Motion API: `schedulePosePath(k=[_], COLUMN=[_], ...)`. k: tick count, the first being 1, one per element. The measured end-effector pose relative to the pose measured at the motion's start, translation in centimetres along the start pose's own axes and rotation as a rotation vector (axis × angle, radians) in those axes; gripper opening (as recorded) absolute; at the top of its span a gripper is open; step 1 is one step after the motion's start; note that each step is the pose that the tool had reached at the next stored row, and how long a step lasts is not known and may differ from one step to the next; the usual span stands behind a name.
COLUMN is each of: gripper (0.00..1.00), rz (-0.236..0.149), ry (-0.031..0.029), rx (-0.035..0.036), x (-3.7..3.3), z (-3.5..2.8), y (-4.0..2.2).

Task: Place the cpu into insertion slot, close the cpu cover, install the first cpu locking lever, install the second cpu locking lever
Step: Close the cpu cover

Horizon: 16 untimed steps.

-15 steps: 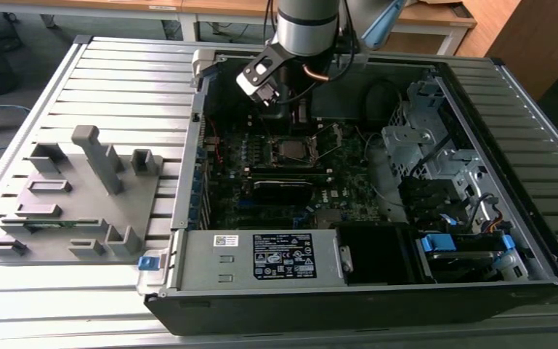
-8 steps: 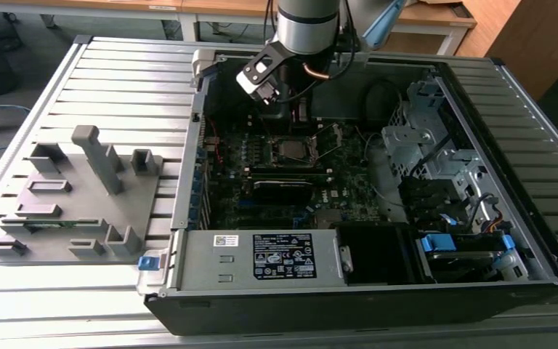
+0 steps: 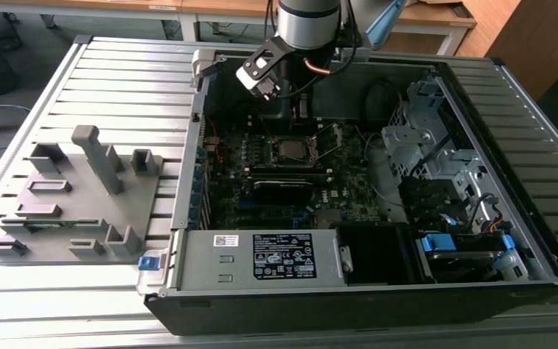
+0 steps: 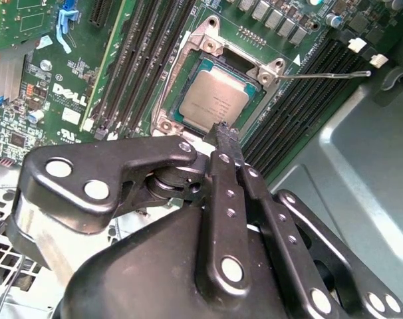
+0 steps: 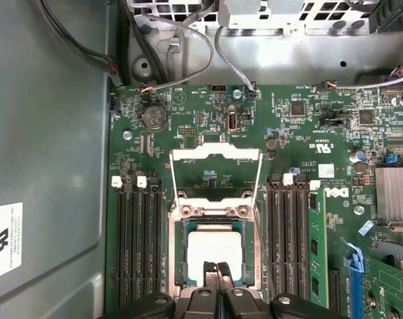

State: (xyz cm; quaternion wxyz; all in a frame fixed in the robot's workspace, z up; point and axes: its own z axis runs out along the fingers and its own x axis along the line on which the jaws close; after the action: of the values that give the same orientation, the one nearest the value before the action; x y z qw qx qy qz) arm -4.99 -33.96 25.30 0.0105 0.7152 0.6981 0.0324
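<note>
The cpu (image 5: 215,247) lies flat in the insertion slot (image 5: 177,256), its dull silver top (image 4: 217,100) showing in both wrist views. The cpu cover (image 5: 216,154) is swung up and open on the far side of the socket. A thin wire locking lever (image 4: 324,74) sticks out free beside the socket. My gripper (image 5: 218,269) hovers just above the cpu's near edge, shut with nothing between the fingers (image 4: 227,143). In the exterior view the arm (image 3: 308,25) reaches down into the open computer case over the socket (image 3: 293,150).
Memory slots (image 5: 138,232) flank the socket on both sides. A heat sink (image 5: 394,193) and blue connector (image 5: 354,266) sit further off. The case holds a power supply (image 3: 259,258) and drive cages (image 3: 434,160). A grey fixture tray (image 3: 75,196) lies at the exterior view's left.
</note>
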Motion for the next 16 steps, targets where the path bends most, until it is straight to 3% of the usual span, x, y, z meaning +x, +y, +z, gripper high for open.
schedulePosePath(k=[16], gripper=[0.11], rz=[0.000], ry=[0.0001], rx=[0.0000], x=[0.02], z=[-0.54], y=[0.03])
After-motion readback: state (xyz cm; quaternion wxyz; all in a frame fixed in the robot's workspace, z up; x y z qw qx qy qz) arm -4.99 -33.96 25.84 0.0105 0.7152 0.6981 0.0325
